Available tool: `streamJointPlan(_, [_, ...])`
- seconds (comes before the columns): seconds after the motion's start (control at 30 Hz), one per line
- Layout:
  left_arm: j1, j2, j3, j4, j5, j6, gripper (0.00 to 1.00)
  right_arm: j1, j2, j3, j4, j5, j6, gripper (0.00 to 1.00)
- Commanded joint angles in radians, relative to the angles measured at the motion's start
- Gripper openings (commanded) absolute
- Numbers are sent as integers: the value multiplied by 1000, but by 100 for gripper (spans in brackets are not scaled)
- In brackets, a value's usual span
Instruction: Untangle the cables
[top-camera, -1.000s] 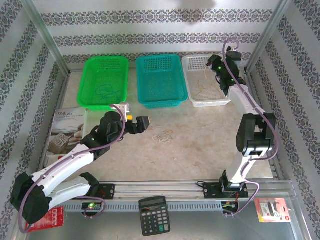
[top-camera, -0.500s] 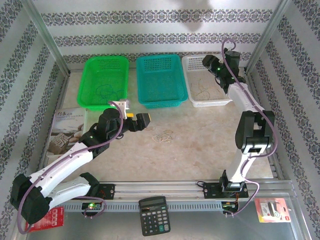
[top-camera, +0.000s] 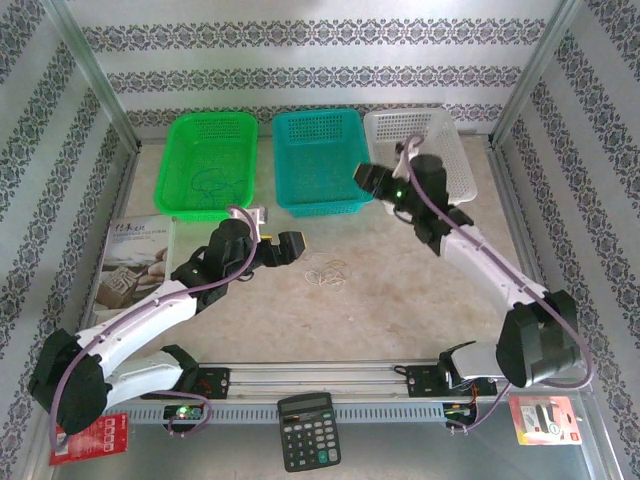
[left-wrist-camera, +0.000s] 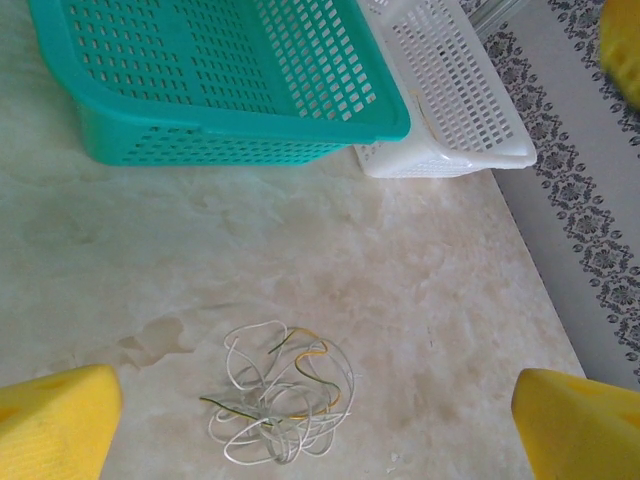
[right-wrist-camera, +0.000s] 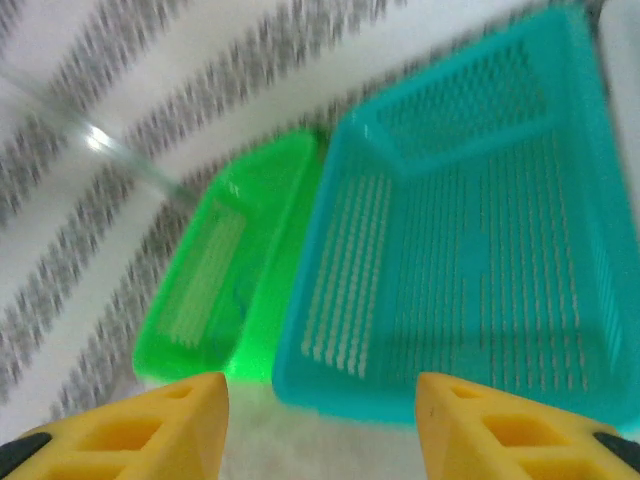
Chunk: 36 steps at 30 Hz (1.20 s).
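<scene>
The cables (left-wrist-camera: 278, 392) lie as a small tangled clump of pale, yellow and dark strands on the marble table (left-wrist-camera: 450, 300), between my left gripper's yellow fingertips (left-wrist-camera: 55, 425). My left gripper (left-wrist-camera: 320, 430) is open and holds nothing. From above, the cables (top-camera: 328, 272) sit just right of the left gripper (top-camera: 290, 245). My right gripper (top-camera: 368, 178) hovers at the teal basket's front right corner, open and with nothing in it. In the right wrist view the right gripper (right-wrist-camera: 320, 430) faces the teal basket (right-wrist-camera: 470, 230).
Three baskets line the back: green (top-camera: 185, 140) with a thin dark wire (top-camera: 208, 184) inside, teal (top-camera: 315, 150) and white (top-camera: 440, 130). A booklet (top-camera: 130, 265) lies at the left. A calculator (top-camera: 307, 430) sits beyond the front rail.
The right arm has swung from over the white basket leftward and forward to the teal basket's front, and its jaws have opened. The left arm has shifted slightly.
</scene>
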Motion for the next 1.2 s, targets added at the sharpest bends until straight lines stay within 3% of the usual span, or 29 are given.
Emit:
streamJointPlan(0.0, [8, 17, -33, 67, 18, -36, 100, 88, -57, -130, -7, 73, -38, 52])
streamJointPlan(0.17, [11, 58, -39, 76, 28, -47, 100, 224, -109, -313, -2, 162, -37, 51])
streamJointPlan(0.37, [10, 86, -54, 109, 34, -63, 100, 291, -82, -421, 30, 208, -33, 48])
streamJointPlan(0.73, [9, 107, -57, 127, 45, -72, 100, 281, 28, -374, 24, 242, -105, 38])
streamJointPlan(1.17, [11, 108, -55, 135, 47, -68, 100, 331, 108, -330, 5, 194, -147, 39])
